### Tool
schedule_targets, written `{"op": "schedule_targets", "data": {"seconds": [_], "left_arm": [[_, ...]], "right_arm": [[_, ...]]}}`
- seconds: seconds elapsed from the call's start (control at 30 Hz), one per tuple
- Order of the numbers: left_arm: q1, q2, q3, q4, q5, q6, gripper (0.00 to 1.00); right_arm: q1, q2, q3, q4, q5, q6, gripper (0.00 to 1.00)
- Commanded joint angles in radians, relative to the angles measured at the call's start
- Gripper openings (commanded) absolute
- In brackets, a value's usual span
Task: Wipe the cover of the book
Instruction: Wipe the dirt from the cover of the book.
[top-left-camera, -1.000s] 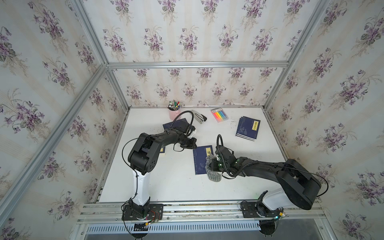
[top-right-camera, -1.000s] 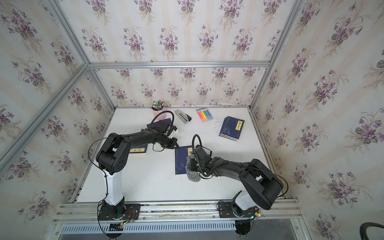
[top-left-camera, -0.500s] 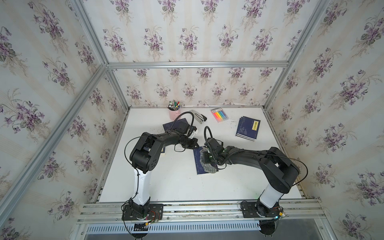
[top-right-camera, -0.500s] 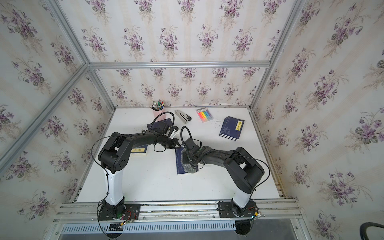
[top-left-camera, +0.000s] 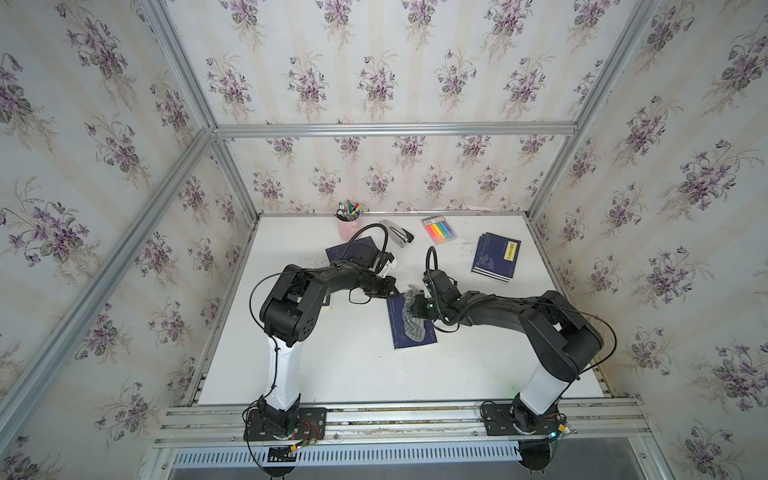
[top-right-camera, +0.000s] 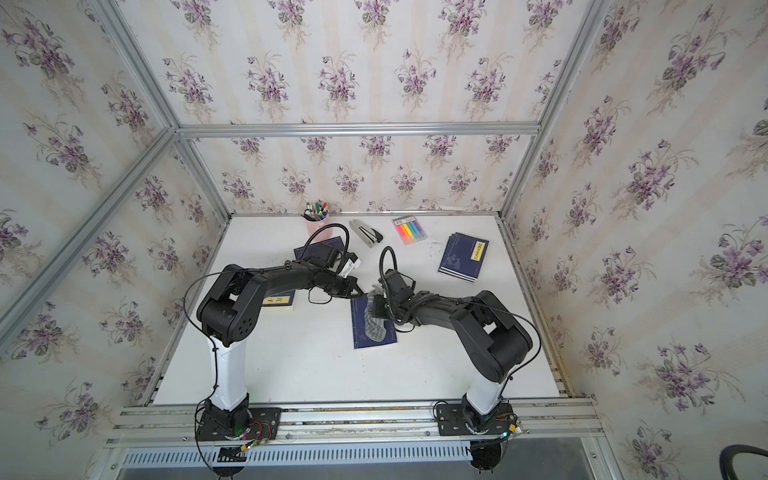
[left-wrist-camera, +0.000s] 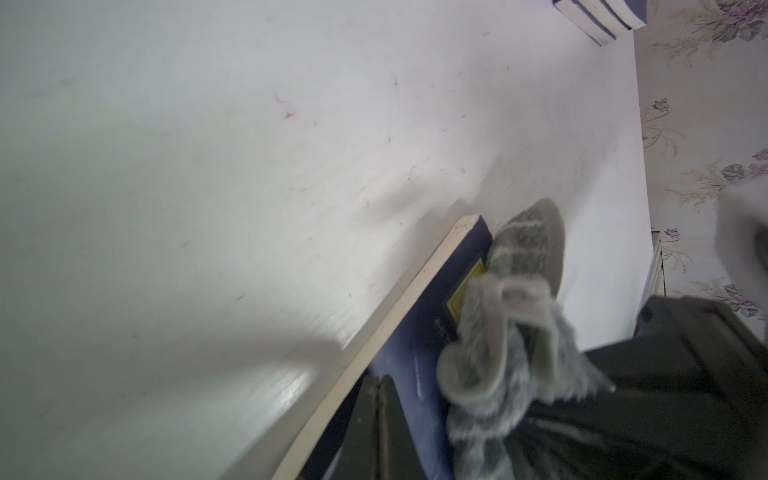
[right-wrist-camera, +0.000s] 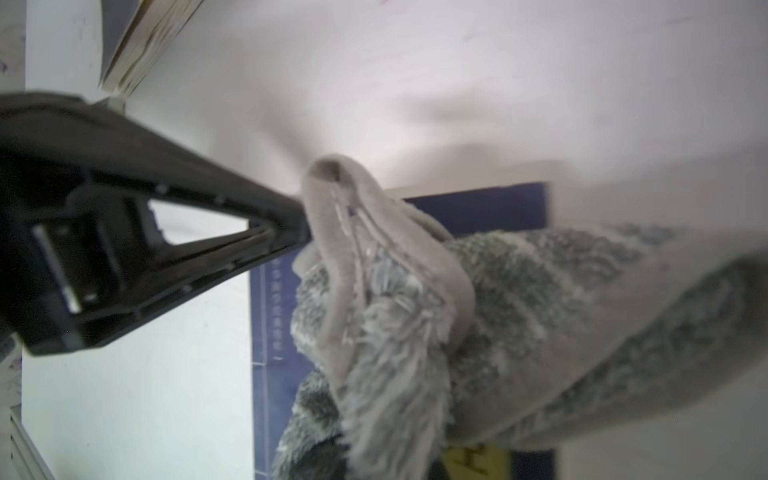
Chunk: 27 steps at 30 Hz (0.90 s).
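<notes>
A dark blue book (top-left-camera: 415, 338) (top-right-camera: 360, 328) lies flat mid-table. A grey striped fluffy cloth (top-left-camera: 412, 320) (top-right-camera: 375, 322) is spread on its cover. My right gripper (top-left-camera: 419, 302) (top-right-camera: 379, 305) is shut on the cloth over the book's far half. In the right wrist view the cloth (right-wrist-camera: 457, 316) hides the jaws, and the blue cover (right-wrist-camera: 272, 332) shows beside it. My left gripper (top-left-camera: 394, 293) (top-right-camera: 360, 293) is shut, its tips (left-wrist-camera: 380, 384) pressing on the cover (left-wrist-camera: 419, 328) at the far left corner, just beside the cloth (left-wrist-camera: 507, 332).
At the back stand a pink pen cup (top-left-camera: 348, 227), a stapler (top-left-camera: 398, 235) and a pack of coloured markers (top-left-camera: 439, 229). A stack of blue books (top-left-camera: 496, 262) lies at the back right. Other books lie under the left arm (top-left-camera: 345, 251) (top-right-camera: 279, 302).
My right gripper has dragged the cloth along the cover from the book's near end toward its far end. The left gripper has stayed pressed on the corner.
</notes>
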Motion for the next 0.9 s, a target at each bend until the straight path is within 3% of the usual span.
{"op": "schedule_targets", "data": {"seconds": [0.0, 0.33, 0.47, 0.57, 0.87], "left_arm": [[-0.005, 0.021, -0.011, -0.140, -0.085, 0.004, 0.00], [-0.005, 0.028, -0.009, -0.142, -0.086, 0.001, 0.00], [-0.003, 0.028, -0.009, -0.142, -0.086, -0.001, 0.00], [-0.003, 0.028, -0.009, -0.142, -0.088, -0.001, 0.00], [0.000, 0.016, -0.014, -0.143, -0.085, -0.002, 0.00]], "right_arm": [[-0.012, -0.006, 0.005, -0.111, 0.076, -0.031, 0.00], [0.154, 0.162, 0.200, -0.085, 0.005, -0.011, 0.00], [0.174, 0.177, 0.193, -0.011, -0.057, 0.031, 0.00], [0.164, 0.152, 0.158, -0.007, -0.028, 0.043, 0.00], [-0.001, 0.024, -0.018, 0.010, 0.022, 0.040, 0.00]]}}
